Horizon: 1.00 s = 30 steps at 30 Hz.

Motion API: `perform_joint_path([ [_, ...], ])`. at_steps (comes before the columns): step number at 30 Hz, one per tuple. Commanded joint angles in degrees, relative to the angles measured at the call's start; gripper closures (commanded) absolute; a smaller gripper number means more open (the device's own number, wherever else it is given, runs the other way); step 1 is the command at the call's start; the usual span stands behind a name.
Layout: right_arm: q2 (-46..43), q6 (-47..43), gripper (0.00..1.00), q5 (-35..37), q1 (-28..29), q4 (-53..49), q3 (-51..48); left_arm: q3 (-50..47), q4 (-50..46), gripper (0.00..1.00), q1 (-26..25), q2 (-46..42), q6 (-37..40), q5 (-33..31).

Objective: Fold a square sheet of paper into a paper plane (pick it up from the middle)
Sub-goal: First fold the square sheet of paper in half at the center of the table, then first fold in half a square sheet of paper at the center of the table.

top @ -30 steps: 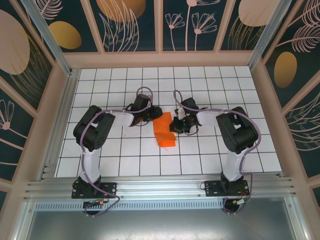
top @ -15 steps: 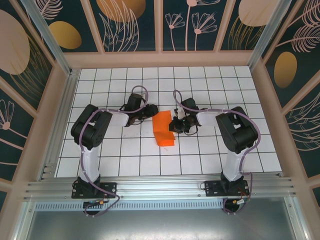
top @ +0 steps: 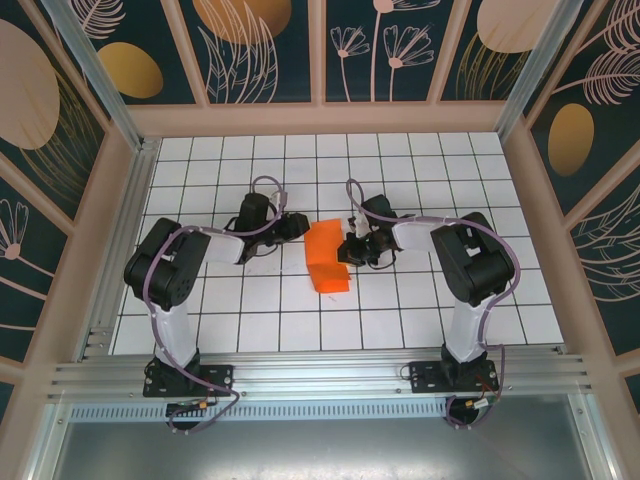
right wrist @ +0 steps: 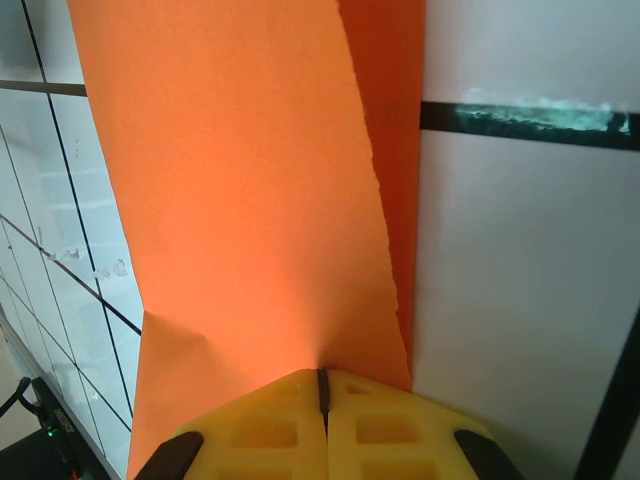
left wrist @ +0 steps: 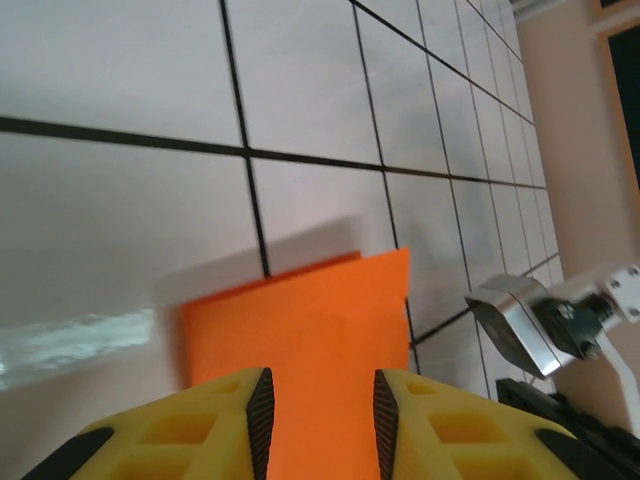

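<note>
From above, finds the left gripper [top: 292, 226] drawn back leftward against a second ago, now just beside the upper left edge of the square sheet of paper [top: 325, 255] rather than over it. Leaves the right gripper [top: 350, 248] where it was, against the sheet's right edge. Reads as a let-go on the left and a hold on the right, so likely a crease just pressed and a fresh grasp or fold pending; nowhere near a dart yet. Places the sheet mid-table [top: 400, 310], between the two grippers, as a folded bright orange oblong with a darker flap at its near end. From the left wrist, shows yellow fingers [left wrist: 230, 425] spread apart, with orange visible through the gap, apparently lying flat on the white grid beneath rather than gripped. Catches a silver bracket [left wrist: 515, 325] of the other arm at right. From the right wrist, shows fingers [right wrist: 270, 425] pressed together, pinching the sheet's edge. Reveals two layers there: a broad upper panel overlapping a narrower strip along a slightly ragged edge, plus a kink at lower left.
</note>
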Motion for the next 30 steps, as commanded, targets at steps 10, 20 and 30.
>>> perform_joint_path([
  [10, 8.29, -8.72, 0.94, 8.54, -2.27, -6.16, 2.33, 4.80, -7.42, 0.71, -2.78, 5.67, 1.07, -2.53],
  [20, -0.76, -11.26, 0.89, 3.00, -3.37, -5.09, 5.62, 5.60, -12.46, 0.74, -2.32, 8.81, 0.11, -5.47],
  [30, -5.73, -4.53, 0.86, 4.13, 1.38, -6.25, 9.51, 4.07, -11.28, 0.70, -2.32, 3.50, 0.34, -0.68],
])
